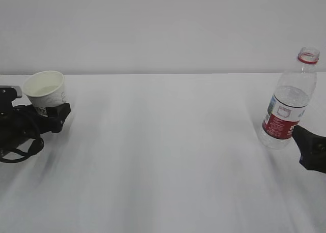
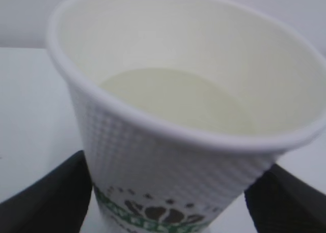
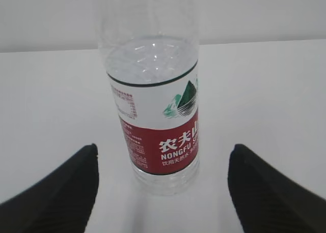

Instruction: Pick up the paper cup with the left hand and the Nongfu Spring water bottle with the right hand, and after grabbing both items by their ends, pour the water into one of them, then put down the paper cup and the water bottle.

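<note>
The white worktop [image 1: 163, 162] fills the scene, with a pale wall [image 1: 163, 29] rising behind its far edge.

At the left edge sits the left hand [image 1: 20, 128], a black arm with looped cables. Its claw [image 2: 165, 202] stands wide open around the foot of the paper cup [image 1: 46, 90]; in the left wrist view the dark jaws sit at either side of the cup's base, one close against it, the other a little apart.

At the far right stands the Nongfu Spring water bottle [image 1: 288, 100], capless, leaning slightly in the exterior view, its base on the worktop. The right hand [image 1: 311, 146] lies just right of it. Its claw [image 3: 163, 192] is spread wide, the jaws well clear of the bottle [image 3: 153, 106] on both sides, gripping nothing.

The cup [image 2: 178, 116] holds water [image 2: 173, 98]. The bottle's water [image 3: 150, 60] reaches just above its red-and-white label.
</note>
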### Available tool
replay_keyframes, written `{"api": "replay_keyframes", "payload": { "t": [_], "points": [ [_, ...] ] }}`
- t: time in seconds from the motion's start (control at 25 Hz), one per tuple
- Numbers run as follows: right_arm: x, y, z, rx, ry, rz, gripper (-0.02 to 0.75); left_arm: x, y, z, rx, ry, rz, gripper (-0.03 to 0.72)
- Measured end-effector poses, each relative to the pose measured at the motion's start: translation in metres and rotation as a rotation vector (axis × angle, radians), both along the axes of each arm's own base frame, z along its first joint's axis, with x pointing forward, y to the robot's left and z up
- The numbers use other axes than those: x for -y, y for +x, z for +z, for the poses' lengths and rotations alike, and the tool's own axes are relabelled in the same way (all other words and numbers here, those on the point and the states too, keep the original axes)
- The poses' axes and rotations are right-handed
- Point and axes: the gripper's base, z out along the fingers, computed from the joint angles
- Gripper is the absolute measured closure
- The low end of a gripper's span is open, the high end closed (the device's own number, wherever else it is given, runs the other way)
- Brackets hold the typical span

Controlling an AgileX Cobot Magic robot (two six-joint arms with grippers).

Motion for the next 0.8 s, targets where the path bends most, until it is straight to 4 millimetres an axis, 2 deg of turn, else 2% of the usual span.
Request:
{"api": "replay_keyframes", "payload": {
  "t": [0.16, 0.56, 0.8],
  "points": [
    [0.000, 0.000, 0.000, 0.000, 0.000, 0.000, 0.141, 0.000, -0.006, 0.003, -0.009, -0.014, -0.005, -0.003],
    [0.000, 0.000, 0.000, 0.000, 0.000, 0.000, 0.142, -0.001, -0.035, -0.009, -0.109, -0.028, -0.012, -0.003],
    [-0.001, 0.000, 0.000, 0.000, -0.001, 0.008, 0.142, -0.002, -0.047, 0.002, -0.106, -0.030, -0.013, -0.001]
  ]
}}
